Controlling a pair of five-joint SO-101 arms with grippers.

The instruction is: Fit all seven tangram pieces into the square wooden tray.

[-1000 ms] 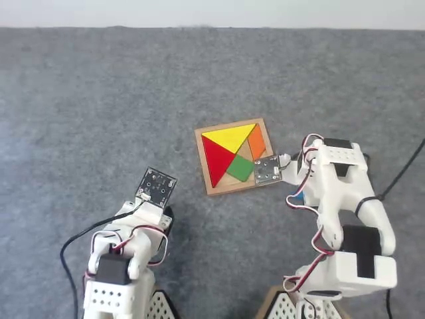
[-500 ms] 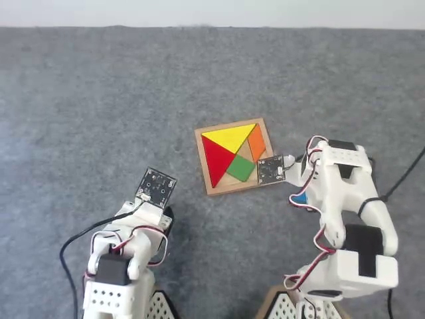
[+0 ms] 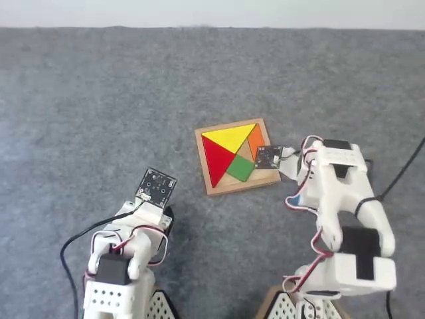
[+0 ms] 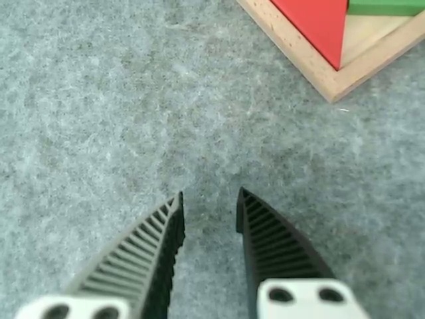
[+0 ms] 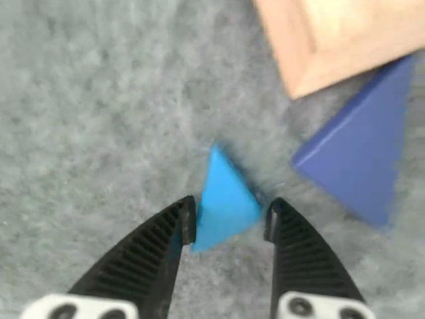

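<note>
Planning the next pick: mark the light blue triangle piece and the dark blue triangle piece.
light blue triangle piece [image 5: 224, 199], right wrist view, its middle.
dark blue triangle piece [image 5: 362, 156], right wrist view, its middle.

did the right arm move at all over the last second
Yes. In the high view its wrist board has shifted away from the arm bases, further over the wooden tray, toward the orange piece; the tray stayed put.

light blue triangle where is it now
In the right wrist view the light blue triangle lies on the mat between the right gripper's fingers, just off the wooden tray's corner, with the dark blue triangle beside it.
</note>
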